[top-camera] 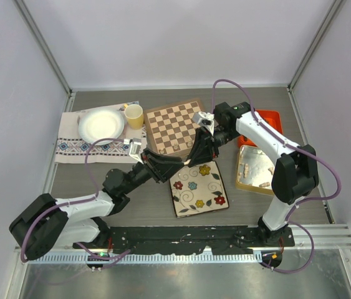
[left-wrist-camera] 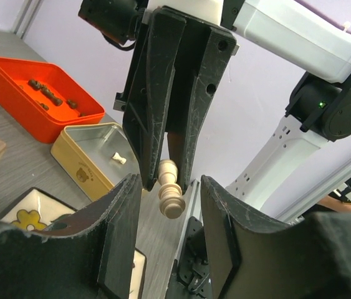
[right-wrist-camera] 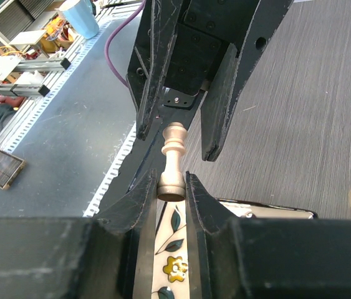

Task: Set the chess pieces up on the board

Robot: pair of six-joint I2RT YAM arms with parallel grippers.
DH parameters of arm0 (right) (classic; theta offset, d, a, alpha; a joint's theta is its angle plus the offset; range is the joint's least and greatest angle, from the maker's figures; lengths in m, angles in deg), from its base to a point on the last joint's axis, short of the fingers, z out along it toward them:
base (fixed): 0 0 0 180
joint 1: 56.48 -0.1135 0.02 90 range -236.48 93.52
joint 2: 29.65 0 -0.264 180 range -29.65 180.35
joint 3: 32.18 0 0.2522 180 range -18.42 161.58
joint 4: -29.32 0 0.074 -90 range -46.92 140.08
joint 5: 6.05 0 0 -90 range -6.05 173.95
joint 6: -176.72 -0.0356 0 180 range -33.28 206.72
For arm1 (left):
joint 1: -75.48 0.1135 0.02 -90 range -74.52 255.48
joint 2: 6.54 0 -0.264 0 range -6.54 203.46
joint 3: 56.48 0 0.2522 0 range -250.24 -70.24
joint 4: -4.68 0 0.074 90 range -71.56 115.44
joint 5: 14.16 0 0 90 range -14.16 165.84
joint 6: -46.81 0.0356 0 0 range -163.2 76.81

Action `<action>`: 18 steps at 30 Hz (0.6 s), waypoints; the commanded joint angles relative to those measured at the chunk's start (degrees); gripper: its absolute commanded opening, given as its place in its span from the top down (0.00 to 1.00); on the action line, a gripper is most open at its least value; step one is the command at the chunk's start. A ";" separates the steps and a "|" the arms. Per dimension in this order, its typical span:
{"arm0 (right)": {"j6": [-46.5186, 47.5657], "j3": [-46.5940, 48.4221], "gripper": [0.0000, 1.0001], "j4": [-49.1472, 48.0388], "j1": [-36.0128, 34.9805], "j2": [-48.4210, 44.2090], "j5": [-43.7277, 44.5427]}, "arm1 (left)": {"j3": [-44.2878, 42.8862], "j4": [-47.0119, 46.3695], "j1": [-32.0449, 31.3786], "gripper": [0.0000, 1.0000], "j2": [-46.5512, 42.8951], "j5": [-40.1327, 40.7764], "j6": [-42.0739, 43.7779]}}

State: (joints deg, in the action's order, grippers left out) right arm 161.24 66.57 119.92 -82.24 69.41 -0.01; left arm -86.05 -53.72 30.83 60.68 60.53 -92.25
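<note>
right wrist view: right gripper point(right-wrist-camera: 171, 187) pinches a pale chess piece point(right-wrist-camera: 174, 156) by its base; left gripper point(right-wrist-camera: 177, 143) gapes around its head, not touching.

White-shelled arms point(top-camera: 259, 131), black joints point(top-camera: 293, 171), looping purple cables point(top-camera: 225, 80), green status light point(left-wrist-camera: 320, 104) — right gripper point(left-wrist-camera: 166, 179) black, fingers point(left-wrist-camera: 156, 106) scuffed, scratched.

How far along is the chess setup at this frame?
Done: a few pale pieces stand on the board's near rows, its near edge is partly hidden. In hand: the right gripper grips a pale piece by its base, the left gripper open around its head. Left: dark pieces in the orange tray, pale ones in the gold tin.
</note>
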 commanded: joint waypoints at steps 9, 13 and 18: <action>1.50 1.93 0.99 9.82 0.01 0.43 -4.02 | 0.08 4.31 -0.18 0.67 -3.94 -0.77 3.53; 1.77 1.85 0.99 9.82 0.01 0.51 -4.02 | -0.27 5.10 -0.27 0.67 -3.85 -1.74 3.62; 1.86 1.85 0.99 9.74 0.01 0.60 -4.02 | -0.89 5.36 -0.27 0.68 -3.41 -2.71 3.53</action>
State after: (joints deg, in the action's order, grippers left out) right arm 161.48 66.57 119.92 -82.24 69.87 -0.01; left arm -85.83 -47.26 30.83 57.69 59.11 -90.46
